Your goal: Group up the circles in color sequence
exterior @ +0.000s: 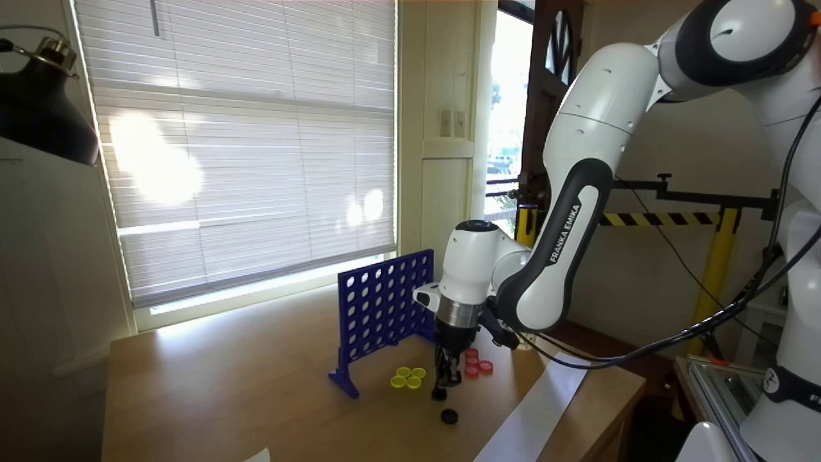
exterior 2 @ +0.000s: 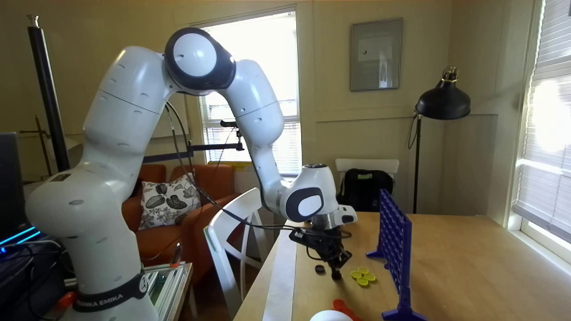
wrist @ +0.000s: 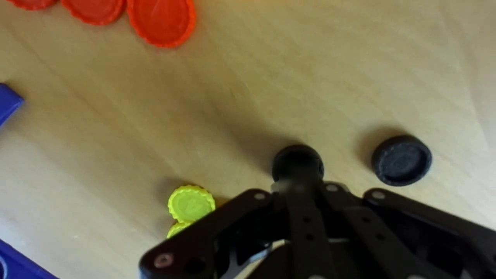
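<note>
since yellow discs (exterior: 412, 381) lie gathered near the jaws and red discs (exterior: 473, 363) farther off, the gripper (wrist: 297, 181), jaws closed, seems to press its tips on the black disc (wrist: 297, 153) beneath, probably for sliding it to the other black disc (wrist: 402, 160) beside them.

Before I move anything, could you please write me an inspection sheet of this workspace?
Surface: wooden table, with a long white strip on it.
Job's things: four yellow discs clustered; red discs clustered; two black discs apart.
Clutter: blue Connect Four grid, upright; white cup, partly shown.
Fingers: shut, tips at one black disc; contact unclear.
Cables: black cables hang in a loop.
Surroundings: window blinds, black floor lamp, orange sofa.
</note>
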`<state>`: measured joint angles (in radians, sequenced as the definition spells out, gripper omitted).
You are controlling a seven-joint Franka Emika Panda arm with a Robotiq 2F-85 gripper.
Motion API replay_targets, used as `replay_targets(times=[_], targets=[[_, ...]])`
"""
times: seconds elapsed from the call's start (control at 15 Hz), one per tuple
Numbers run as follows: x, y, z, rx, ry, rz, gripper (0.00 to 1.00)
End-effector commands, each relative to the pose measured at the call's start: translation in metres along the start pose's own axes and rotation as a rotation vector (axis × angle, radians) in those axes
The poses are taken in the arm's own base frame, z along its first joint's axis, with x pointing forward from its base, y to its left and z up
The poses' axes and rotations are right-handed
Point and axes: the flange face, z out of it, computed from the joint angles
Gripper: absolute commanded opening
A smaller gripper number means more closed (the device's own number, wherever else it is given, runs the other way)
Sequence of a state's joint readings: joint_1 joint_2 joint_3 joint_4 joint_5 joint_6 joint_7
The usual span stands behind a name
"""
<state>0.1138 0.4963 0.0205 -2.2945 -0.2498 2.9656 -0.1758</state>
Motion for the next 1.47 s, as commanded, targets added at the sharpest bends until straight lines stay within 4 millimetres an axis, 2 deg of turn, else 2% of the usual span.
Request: replay_targets(times=[0.0,0.4,0.93,1.33,1.4], targets=[[-0.004,-0.012,0.012,0.031,-0.066,-0.038,0.00],[-0.004,-0.026,0.009,0.048,-0.091,-0.072,0.00],[-0.004,-0.032,0.007,0.052,-0.103,-0.086,0.00],[0.000,-0.034,-0.013,0.038,-0.063,-0.086,0.00],[0.001,-0.036,-0.019,0.037,-0.051,-0.085,0.05]])
